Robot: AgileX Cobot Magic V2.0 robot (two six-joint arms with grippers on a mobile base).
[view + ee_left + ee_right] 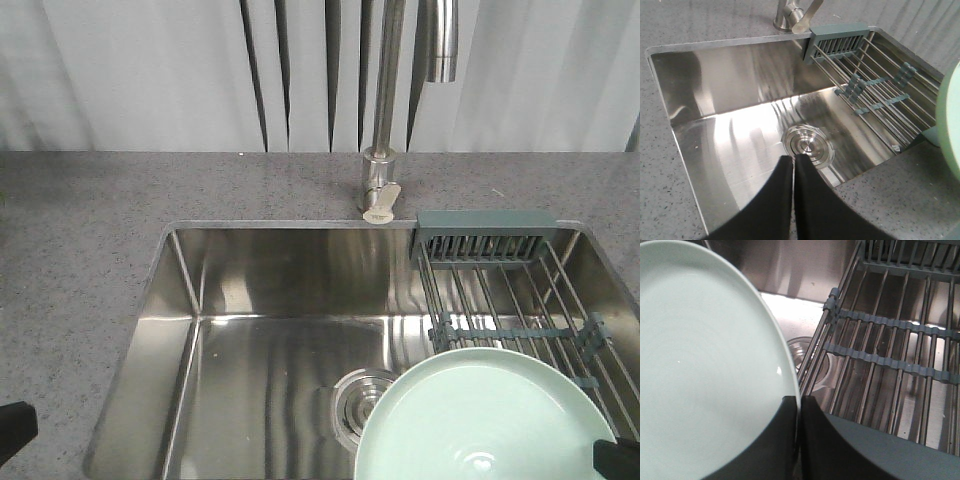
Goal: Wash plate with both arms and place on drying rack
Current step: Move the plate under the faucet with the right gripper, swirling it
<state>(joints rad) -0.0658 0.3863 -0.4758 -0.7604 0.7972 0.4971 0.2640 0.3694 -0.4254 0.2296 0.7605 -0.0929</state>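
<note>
The pale mint-green plate [480,420] hangs over the sink's near right part, partly over the drying rack [500,300]. My right gripper [798,399] is shut on the plate [705,365] at its rim; in the front view only a black corner of that gripper [618,458] shows. The rack's steel rods [890,355] lie just right of the plate. My left gripper [793,159] is shut and empty, by the sink's near left corner, pointing at the round drain [808,144]. The plate's edge [949,125] shows at the right of that view, and the rack [875,85] beyond it.
A steel sink [250,300] is set in a speckled grey counter [80,220]. A steel tap [385,110] stands behind it, with its spout [440,40] above. The rack's slotted caddy [485,237] is at the back right. A black part of the left arm [12,428] sits at the lower left.
</note>
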